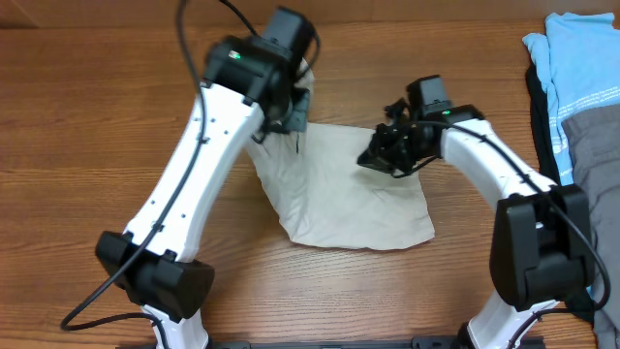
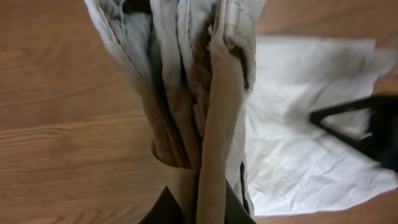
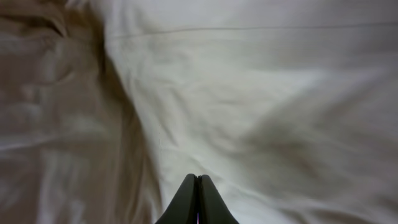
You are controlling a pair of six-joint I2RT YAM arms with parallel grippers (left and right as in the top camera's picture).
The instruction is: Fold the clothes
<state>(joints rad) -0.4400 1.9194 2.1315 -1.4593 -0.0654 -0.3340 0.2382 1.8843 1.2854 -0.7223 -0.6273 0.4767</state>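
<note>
Overhead: left lifts, right hovers

Left gripper (image 1: 289, 118) is clamped on a bunched edge of the shorts (image 1: 358, 199) at the cloth's eleven o'clock corner, held high, ready to carry it over for a fold. Right gripper (image 1: 387, 155), jaws pressed together and holding nothing, is at two o'clock above the fabric. It's on the move, not pinning it flat. The shorts lie mid-table (image 1: 97, 126).

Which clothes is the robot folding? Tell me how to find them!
Look at the middle of the wooden table. The shorts lie spread there, one end pinched up by the left gripper. They are pale beige, unlike the blue cloth and grey cloth heaped at the right edge.
</note>
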